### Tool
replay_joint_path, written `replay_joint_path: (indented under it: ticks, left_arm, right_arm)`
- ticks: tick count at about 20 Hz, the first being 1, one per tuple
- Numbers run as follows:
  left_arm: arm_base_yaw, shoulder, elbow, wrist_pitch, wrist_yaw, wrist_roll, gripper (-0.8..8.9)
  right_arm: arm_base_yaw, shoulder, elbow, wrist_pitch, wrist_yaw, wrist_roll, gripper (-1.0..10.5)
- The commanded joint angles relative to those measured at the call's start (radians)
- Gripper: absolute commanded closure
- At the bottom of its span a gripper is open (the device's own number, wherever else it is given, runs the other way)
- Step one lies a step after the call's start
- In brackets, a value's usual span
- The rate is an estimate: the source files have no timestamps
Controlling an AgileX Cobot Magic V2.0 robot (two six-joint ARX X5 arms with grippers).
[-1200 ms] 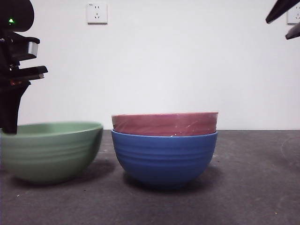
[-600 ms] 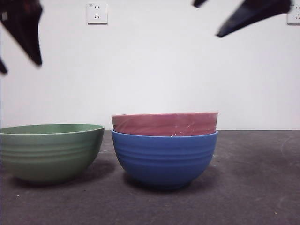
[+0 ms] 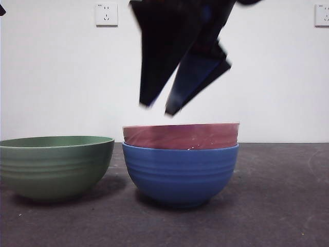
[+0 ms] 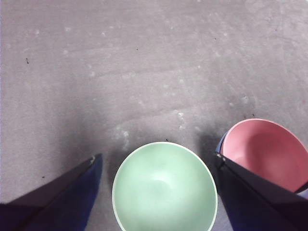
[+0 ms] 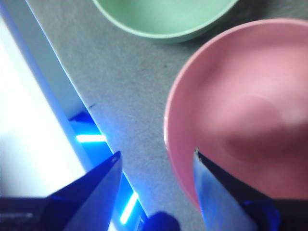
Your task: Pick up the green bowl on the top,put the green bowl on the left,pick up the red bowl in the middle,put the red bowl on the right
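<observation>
The green bowl (image 3: 56, 167) stands on the table at the left, upright and empty. The red bowl (image 3: 180, 136) is nested in a blue bowl (image 3: 180, 172) at the middle. My right gripper (image 3: 158, 109) hangs open just above the red bowl's left rim. In the right wrist view the gripper (image 5: 156, 152) straddles the rim of the red bowl (image 5: 245, 110), with the green bowl (image 5: 163, 14) beyond. My left gripper (image 4: 157, 156) is open and empty, high above the green bowl (image 4: 163, 187), with the red bowl (image 4: 262, 151) beside it.
The dark grey table (image 3: 277, 206) stretches to the right of the stacked bowls. A white wall with two sockets (image 3: 106, 14) stands behind. A black tip (image 3: 2, 8) shows at the top left corner.
My right gripper has swept in from the top right and come down over the red bowl. My left arm has risen from beside the green bowl and left the front view. The bowls have not moved.
</observation>
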Motion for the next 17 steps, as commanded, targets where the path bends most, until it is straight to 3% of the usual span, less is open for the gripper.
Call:
replay_joint_path:
  ticks: [1, 3, 7, 9, 17]
  left_arm:
    - [-0.002, 0.000, -0.003, 0.006, 0.002, -0.010, 4.36]
    - [-0.002, 0.000, -0.003, 0.005, 0.001, -0.009, 4.36]
    - [-0.002, 0.000, -0.003, 0.006, -0.001, -0.009, 4.36]
    - [-0.002, 0.000, -0.003, 0.006, -0.002, -0.009, 4.36]
    - [-0.002, 0.000, -0.003, 0.012, -0.004, -0.009, 4.36]
  right_arm:
    - [0.008, 0.051, 0.001, 0.027, 0.006, -0.024, 7.2]
    - [0.008, 0.082, 0.001, 0.044, 0.006, -0.032, 7.9]
    - [0.008, 0.092, 0.001, 0.066, 0.005, -0.036, 8.2]
    - [0.007, 0.092, 0.001, 0.070, 0.006, -0.053, 9.5]
    - [0.009, 0.092, 0.001, 0.091, 0.052, -0.064, 9.6]
